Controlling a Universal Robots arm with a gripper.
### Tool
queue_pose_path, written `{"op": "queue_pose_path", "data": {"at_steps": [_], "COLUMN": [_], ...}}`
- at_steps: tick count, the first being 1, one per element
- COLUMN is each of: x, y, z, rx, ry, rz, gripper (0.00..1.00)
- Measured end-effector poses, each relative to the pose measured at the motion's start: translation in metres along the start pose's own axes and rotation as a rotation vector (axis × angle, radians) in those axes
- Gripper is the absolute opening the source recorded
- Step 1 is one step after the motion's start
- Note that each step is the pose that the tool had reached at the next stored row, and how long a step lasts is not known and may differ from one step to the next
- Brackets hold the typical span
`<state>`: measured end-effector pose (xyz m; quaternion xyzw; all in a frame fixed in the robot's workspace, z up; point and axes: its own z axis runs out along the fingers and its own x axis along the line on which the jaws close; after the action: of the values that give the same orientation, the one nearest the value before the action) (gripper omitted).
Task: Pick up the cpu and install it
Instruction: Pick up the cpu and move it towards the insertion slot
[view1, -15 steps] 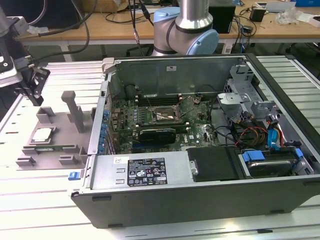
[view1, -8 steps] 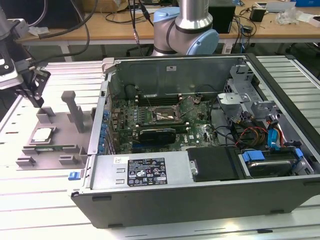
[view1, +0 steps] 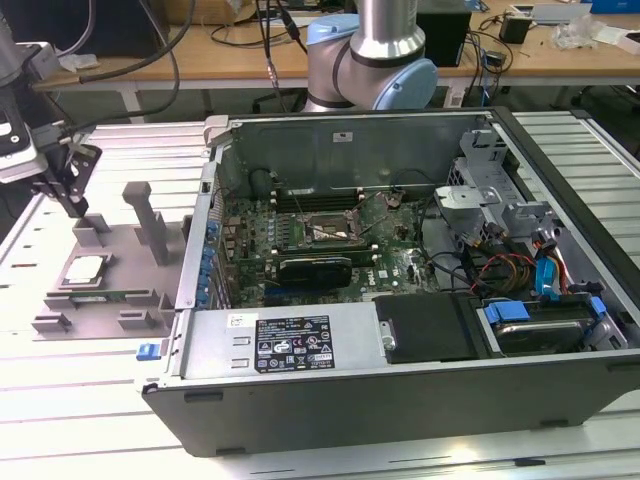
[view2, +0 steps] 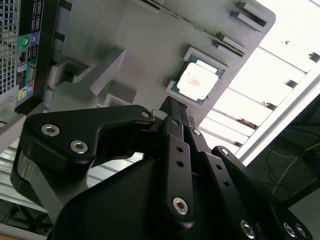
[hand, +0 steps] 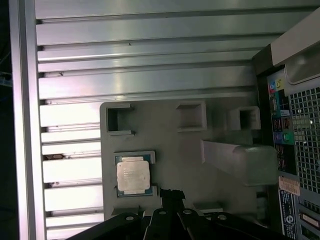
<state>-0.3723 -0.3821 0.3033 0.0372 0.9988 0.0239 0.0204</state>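
- Black linkage of the gripper (view2: 172, 106) sits closest to the lens in the second wrist view. Its jaws are drawn together to a narrow tip and hold nothing.
- Gripper position: above the grey holder tray (view1: 130, 270), outside the computer case (view1: 400, 410), on the exterior view's left.
- Cpu (view1: 85, 268) location: flat in a square recess of the tray, metal top up, near the gripper tip but apart from it.
- Progress, as judged: the pick-up is not yet made and nothing touches the cpu. Installation is wholly outstanding.
- Motherboard socket (view1: 322, 232) lies inside the case, well apart from the cpu. Whether its retaining frame is open cannot be told.
- In both wrist views the linkage leaves the tray edge beside the cpu in plain view. The exterior view cuts off the arm above the gripper.
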Motion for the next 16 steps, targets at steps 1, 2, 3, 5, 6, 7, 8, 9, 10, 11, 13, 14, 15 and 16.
{"op": "queue_pose_path", "data": {"at_steps": [1, 2, 3, 5, 6, 7, 8, 9, 10, 11, 13, 14, 15, 16], "x": [0.0001, 0.0002, 0.0003, 0.0004, 0.0005, 0.0008, 0.0010, 0.0015, 0.0027, 0.0038, 0.0073, 0.0097, 0.0111, 0.0124], "y": [0.0000, 0.0000, -0.0001, -0.0002, -0.0002, -0.0003, -0.0004, -0.0006, -0.0007, -0.0009, -0.0014, -0.0017, -0.0019, -0.0020], "z": [0.0006, 0.0010, 0.0017, 0.0030, 0.0042, 0.0060, 0.0076, 0.0105, 0.0134, 0.0151, 0.0190, 0.0213, 0.0229, 0.0240], "rx": [-0.0001, -0.0001, -0.0001, -0.0001, -0.0001, -0.0001, -0.0001, 0.0000, -0.0001, 0.0000, -0.0001, -0.0001, -0.0002, -0.0001], "ry": [-0.0001, -0.0001, -0.0001, -0.0001, -0.0001, -0.0001, -0.0001, -0.0001, -0.0001, 0.0000, 0.0000, -0.0001, -0.0002, -0.0001], "rz": [0.000, 0.000, 0.000, 0.000, 0.000, 0.000, 0.000, 0.000, 0.000, 0.000, 0.000, 0.000, 0.000, 0.000], "gripper": [0.11, 0.11, 0.11, 0.11, 0.11, 0.11, 0.11, 0.11, 0.11, 0.11, 0.11, 0.11, 0.11, 0.11]}}
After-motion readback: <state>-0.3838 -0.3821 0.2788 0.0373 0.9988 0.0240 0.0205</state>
